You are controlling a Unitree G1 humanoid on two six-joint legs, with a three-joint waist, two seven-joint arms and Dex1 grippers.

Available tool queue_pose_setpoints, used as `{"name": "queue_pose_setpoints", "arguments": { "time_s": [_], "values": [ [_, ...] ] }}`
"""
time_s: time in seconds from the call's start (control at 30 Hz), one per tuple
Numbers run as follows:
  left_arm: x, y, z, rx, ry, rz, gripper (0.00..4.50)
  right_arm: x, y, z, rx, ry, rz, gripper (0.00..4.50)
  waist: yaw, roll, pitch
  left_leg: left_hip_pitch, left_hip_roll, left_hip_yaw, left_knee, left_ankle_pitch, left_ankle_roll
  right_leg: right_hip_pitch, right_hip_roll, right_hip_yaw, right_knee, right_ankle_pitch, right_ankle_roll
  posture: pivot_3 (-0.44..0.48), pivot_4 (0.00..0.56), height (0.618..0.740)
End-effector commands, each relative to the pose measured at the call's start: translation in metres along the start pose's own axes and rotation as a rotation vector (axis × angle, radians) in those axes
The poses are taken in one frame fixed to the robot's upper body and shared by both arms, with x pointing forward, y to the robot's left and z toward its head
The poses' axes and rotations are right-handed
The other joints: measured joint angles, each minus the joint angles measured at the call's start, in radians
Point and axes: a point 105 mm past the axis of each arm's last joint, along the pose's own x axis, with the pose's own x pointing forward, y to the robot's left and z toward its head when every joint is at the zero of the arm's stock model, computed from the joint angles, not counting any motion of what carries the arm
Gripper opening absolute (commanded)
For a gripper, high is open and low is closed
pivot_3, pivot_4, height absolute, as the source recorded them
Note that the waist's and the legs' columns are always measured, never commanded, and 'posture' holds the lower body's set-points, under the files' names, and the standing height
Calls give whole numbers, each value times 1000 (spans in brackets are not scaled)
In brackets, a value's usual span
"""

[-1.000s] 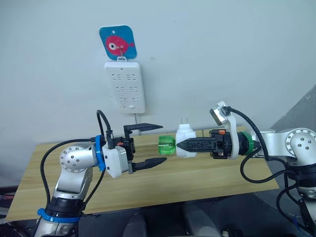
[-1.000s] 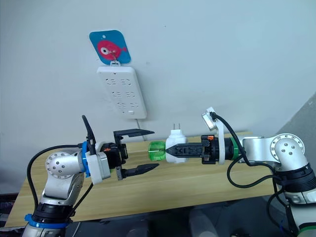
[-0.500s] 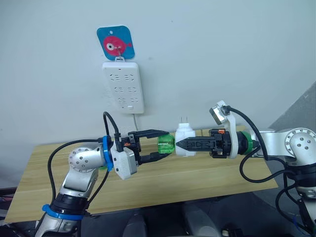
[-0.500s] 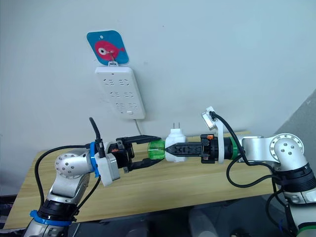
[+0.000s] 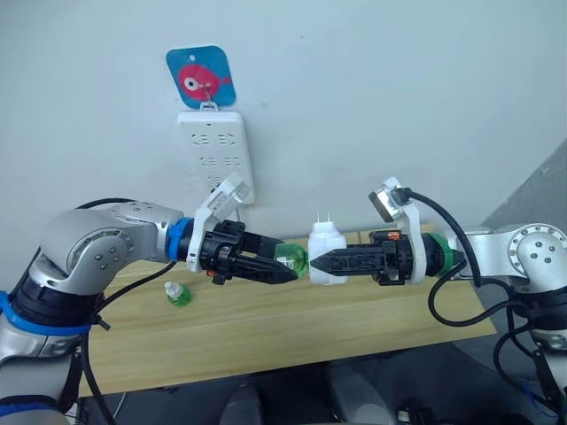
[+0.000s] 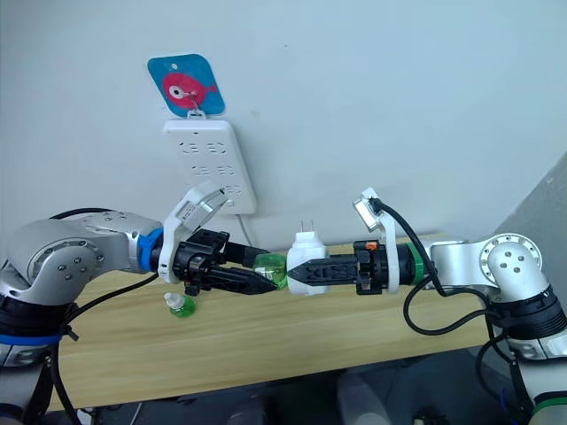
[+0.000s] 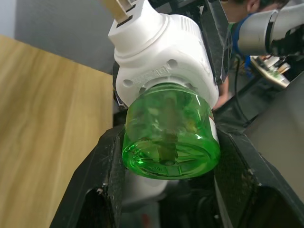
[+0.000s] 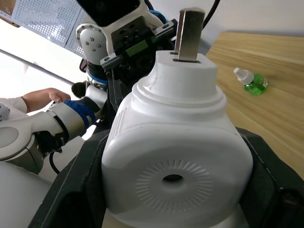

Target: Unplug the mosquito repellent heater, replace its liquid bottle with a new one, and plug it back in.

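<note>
One mosquito repellent heater (image 5: 326, 257) is held in mid-air above the wooden table (image 5: 354, 323), between the two arms and unplugged, its two metal prongs pointing upward. The right gripper (image 5: 321, 261) is clenched on its white body from the right side. A green liquid bottle (image 5: 291, 257) projects from the heater's left end, and the left gripper (image 5: 285, 268) grasps that bottle, one black finger on either side. The right wrist view adds detail the head views lack: the domed white face carries a ring of fine radial ridges around one small dark round hole, and the prongs rise from a stepped collar. The left wrist view shows the bottle as clear green with a central wick, seated in the heater's underside, where embossed lettering is too small to read. A second green bottle with a white cap (image 5: 178, 295) lies on the table at the left, well apart from the heater. A white power strip (image 5: 216, 166) hangs on the far wall below a blue fish hook (image 5: 200, 78). The right wrist view also catches a person's hand (image 8: 45, 96) in the background.
</note>
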Motion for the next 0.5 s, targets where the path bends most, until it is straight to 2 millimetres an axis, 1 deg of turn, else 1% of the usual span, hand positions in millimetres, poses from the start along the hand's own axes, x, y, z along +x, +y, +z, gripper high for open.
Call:
{"name": "queue_pose_setpoints", "arguments": {
  "time_s": [0.03,0.13,0.23,0.4,0.5],
  "values": [
    [-13,12,7,81,-39,139,2573,-3,12,4,-38,-5,36,3088,0,0,0,0,0,0,0,0,0,0,0,0,0,0,0,-153,127,740],
    [-14,9,9,141,-65,145,3568,-3,11,4,-32,-14,35,3088,3,0,0,0,0,0,0,0,0,0,0,0,0,0,-1,-153,127,740],
    [-16,3,4,178,-60,137,4494,-4,10,5,-27,-23,35,3088,5,0,0,0,0,0,0,0,0,0,0,1,0,0,-1,-153,127,740],
    [-21,0,1,307,-108,214,4500,-8,7,6,-13,-34,21,3088,5,0,0,0,0,1,1,0,0,0,0,1,0,0,-1,-151,129,740],
    [-25,2,1,529,-126,300,4500,-10,2,9,1,-53,2,3088,8,0,0,0,0,2,1,0,0,0,0,2,0,0,-1,-146,127,740]
  ]
}}
